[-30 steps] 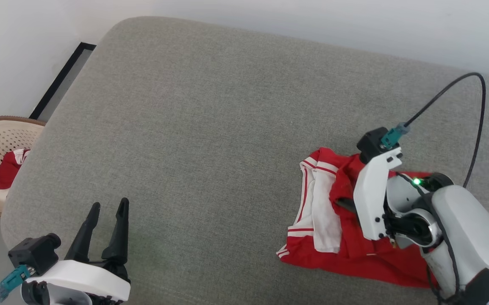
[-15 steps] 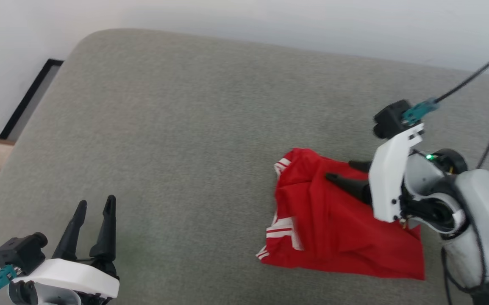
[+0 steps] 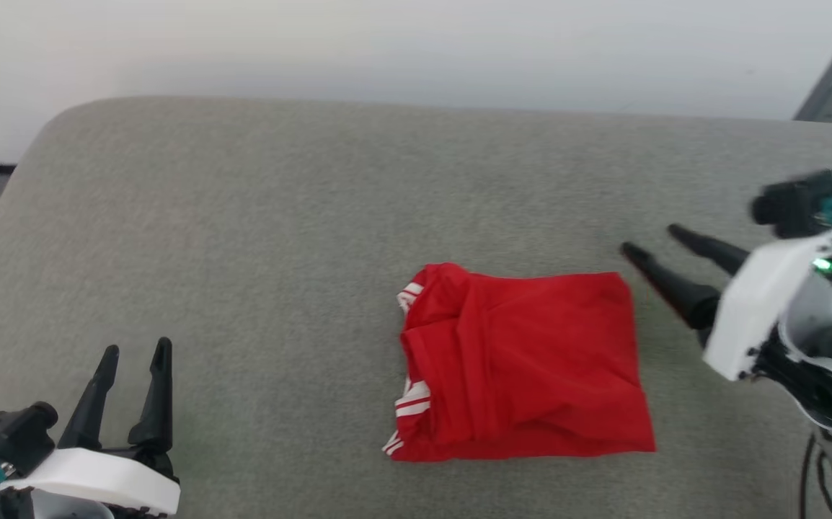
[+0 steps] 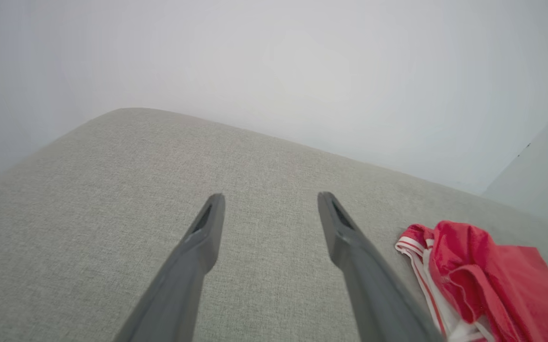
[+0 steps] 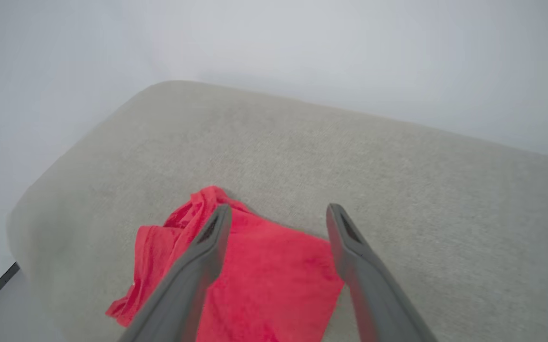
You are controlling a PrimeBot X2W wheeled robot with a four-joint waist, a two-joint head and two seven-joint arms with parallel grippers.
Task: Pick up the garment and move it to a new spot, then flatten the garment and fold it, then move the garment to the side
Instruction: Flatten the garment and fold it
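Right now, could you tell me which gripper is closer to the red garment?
The right gripper: its tips hover just off the garment's far right corner, while the left gripper sits far across the grey cushion.

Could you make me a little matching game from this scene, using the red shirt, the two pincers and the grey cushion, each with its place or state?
1. garment
2. left pincer
3. right pincer
4. grey cushion

A. open, near the garment's far right corner
B. lies under the garment
C. folded, red, striped trim showing
D. open, well apart from the garment

Pairs: 1-C, 2-D, 3-A, 4-B
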